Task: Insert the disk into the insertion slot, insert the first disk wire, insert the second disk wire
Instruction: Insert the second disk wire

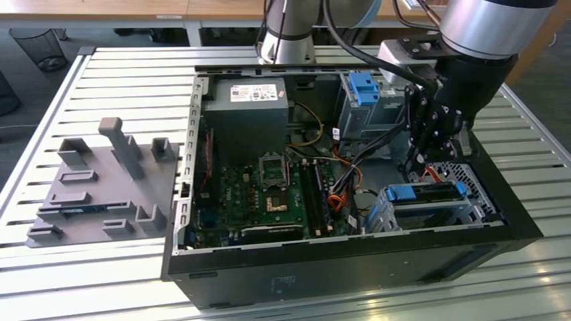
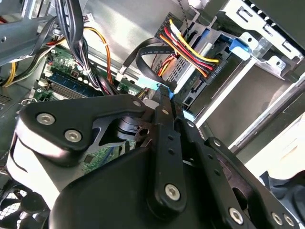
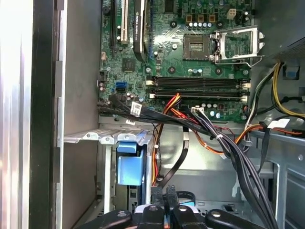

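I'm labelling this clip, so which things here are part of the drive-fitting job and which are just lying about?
Part of the job:
- disk in its blue carrier, sitting in the insertion slot
- coloured power wire plugged at the disk's end
- flat black wire
- gripper at the black wire's blue plug

Just lying about:
- grey fixture plate
- motherboard
- power supply box
- taller cage with blue tab

Silver arm (image 1: 486,23) — black, screw-studded gripper (image 2: 164,102)

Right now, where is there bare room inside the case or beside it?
Free: slatted white metal table beyond the grey plastic fixture board. Crowded: black gripper hangs among cables over the blue-framed disk in the perforated silver insertion slot.
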{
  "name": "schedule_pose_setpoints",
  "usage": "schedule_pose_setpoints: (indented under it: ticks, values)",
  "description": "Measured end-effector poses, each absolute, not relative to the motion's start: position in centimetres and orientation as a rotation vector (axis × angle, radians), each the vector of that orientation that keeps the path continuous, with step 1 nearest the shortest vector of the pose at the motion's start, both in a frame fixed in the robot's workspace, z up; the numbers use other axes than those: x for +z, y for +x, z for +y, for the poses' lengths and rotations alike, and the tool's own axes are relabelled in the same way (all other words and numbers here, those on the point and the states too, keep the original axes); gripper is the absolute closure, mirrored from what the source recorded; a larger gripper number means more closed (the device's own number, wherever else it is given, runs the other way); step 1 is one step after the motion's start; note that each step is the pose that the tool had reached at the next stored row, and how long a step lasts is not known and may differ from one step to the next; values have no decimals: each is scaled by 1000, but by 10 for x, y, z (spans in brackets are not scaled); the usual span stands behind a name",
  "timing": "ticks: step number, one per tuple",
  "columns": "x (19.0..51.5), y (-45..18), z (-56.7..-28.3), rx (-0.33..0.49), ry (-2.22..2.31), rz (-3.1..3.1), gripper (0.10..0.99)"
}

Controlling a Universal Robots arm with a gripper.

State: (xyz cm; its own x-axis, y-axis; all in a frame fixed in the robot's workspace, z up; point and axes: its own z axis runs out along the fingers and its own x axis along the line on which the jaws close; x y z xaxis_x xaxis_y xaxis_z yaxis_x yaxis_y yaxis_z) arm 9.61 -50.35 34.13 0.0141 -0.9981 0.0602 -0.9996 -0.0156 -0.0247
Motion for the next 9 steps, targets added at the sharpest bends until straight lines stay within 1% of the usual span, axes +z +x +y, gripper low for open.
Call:
schedule_pose_setpoints:
  ticks: [4, 9]
  values:
    - [341, 98, -503, 84, 2224, -2191, 941]
    - [341, 99, -504, 12, 2257, -2226, 941]
